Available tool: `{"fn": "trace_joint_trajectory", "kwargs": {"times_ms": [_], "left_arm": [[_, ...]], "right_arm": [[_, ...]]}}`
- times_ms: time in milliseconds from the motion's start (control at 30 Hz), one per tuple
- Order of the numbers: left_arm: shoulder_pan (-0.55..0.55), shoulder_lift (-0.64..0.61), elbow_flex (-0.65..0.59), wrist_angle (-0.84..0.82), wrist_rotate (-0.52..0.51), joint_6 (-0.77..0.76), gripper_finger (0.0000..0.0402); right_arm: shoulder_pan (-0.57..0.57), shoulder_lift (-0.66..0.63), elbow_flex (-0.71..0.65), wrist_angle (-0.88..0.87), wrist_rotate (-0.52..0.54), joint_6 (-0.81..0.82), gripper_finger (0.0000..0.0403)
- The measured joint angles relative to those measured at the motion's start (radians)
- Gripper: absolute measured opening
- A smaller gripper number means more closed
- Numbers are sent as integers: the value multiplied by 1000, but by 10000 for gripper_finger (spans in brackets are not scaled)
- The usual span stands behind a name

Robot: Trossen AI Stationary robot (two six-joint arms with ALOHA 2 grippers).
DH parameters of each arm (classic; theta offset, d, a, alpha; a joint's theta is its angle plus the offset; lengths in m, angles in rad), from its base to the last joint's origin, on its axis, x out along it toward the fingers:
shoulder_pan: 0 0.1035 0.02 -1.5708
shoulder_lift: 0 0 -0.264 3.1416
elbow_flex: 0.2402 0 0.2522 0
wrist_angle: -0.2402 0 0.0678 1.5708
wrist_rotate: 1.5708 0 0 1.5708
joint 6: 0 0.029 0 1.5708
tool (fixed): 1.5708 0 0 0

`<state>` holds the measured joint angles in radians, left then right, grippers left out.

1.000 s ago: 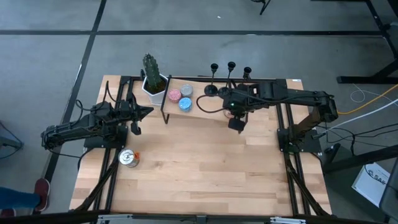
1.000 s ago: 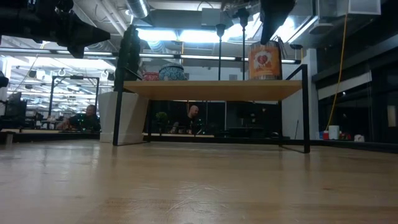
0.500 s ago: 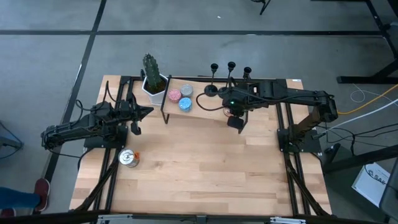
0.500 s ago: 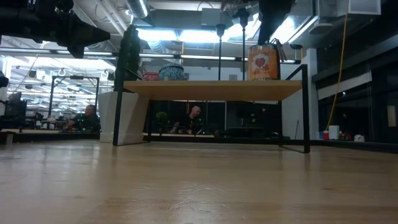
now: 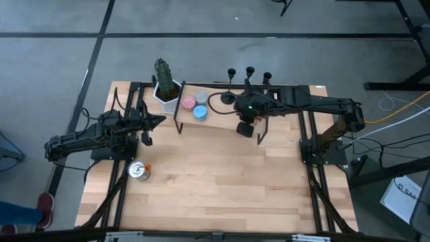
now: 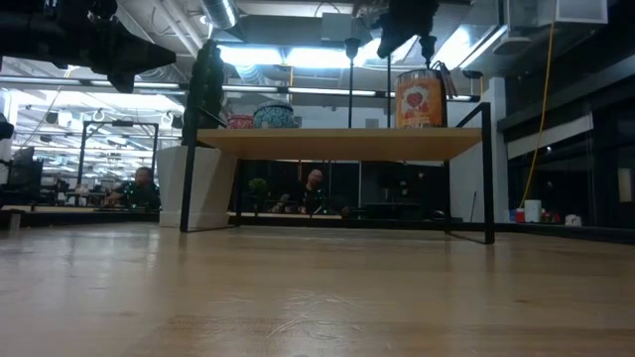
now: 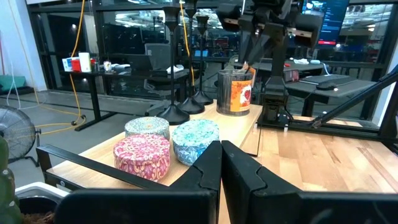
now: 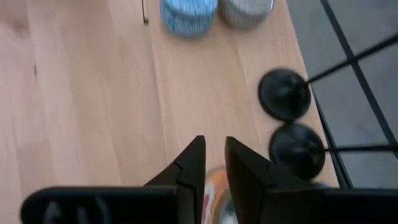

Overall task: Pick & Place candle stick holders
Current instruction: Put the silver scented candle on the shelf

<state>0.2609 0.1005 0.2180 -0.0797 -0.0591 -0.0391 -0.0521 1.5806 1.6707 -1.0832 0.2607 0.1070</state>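
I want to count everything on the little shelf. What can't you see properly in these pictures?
- Third candle stick holder: the right wrist view shows only two round bases; the right gripper hides the rest.
- Orange can: in the high view the right arm covers it; the right wrist view shows only a blurred sliver.
- Grey tin: cut off by the right wrist picture's edge.
- Silver can near the left arm: too small to read.
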Motion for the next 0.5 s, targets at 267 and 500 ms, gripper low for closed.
{"fn": "trace_joint_trajectory", "kwargs": {"times_ms": [267,500], "left_arm": [[0,0,0,0,0,0,6],[0,0,0,0,0,0,6]], "right_arm": [[0,0,0,113,-3,0,65],[0,0,0,160,-2,0,65]]}}
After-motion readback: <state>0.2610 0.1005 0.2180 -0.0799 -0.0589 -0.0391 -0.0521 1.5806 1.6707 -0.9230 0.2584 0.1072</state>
